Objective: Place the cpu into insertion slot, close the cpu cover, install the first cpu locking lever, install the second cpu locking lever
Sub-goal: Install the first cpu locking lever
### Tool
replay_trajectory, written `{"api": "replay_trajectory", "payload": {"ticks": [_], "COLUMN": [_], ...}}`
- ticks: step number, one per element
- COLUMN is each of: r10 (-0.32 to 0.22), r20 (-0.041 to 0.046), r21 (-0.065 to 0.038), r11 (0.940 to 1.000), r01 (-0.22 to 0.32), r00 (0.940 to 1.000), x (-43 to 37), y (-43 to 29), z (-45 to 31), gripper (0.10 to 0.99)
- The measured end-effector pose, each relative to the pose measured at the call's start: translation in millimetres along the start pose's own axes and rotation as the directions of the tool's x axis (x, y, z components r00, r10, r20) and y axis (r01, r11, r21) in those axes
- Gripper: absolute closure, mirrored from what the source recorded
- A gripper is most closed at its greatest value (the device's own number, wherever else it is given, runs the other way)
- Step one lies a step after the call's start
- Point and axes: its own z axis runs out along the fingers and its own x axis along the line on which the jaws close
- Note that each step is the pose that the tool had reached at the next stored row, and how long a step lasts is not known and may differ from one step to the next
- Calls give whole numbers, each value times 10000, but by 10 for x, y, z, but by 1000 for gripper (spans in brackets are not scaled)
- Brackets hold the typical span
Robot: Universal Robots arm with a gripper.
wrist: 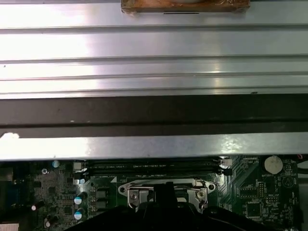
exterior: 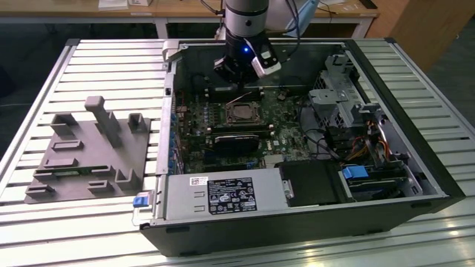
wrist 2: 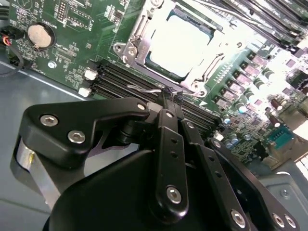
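Cpu (wrist 2: pixel 180 43) sits in the insertion slot (wrist 2: pixel 153 63), far inside the open computer case (exterior: pixel 415 183). The cpu cover (wrist 2: pixel 126 48) looks down. The gripper (wrist 2: pixel 168 92) seems pinched tight on a thin locking lever (wrist 2: pixel 144 88), which is not locked yet.

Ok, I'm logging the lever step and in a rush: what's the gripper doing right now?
Gripper: closed, its tip at the thin wire lever; whether it actually grips the lever cannot be told.
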Motion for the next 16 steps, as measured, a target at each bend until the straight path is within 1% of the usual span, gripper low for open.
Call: {"api": "replay_trajectory", "payload": {"ticks": [4,11,16], "r10": [0,-29,-71], "r20": [-1,-2,-7], "r21": [1,-1,-1], "r11": [10000,10000,10000], "r01": [0,29,71], "r00": [10000,10000,10000], "x": [-28,-34,-54], "y": [6,16,40], "z": [18,57,71], "gripper": [969,969,969]}}
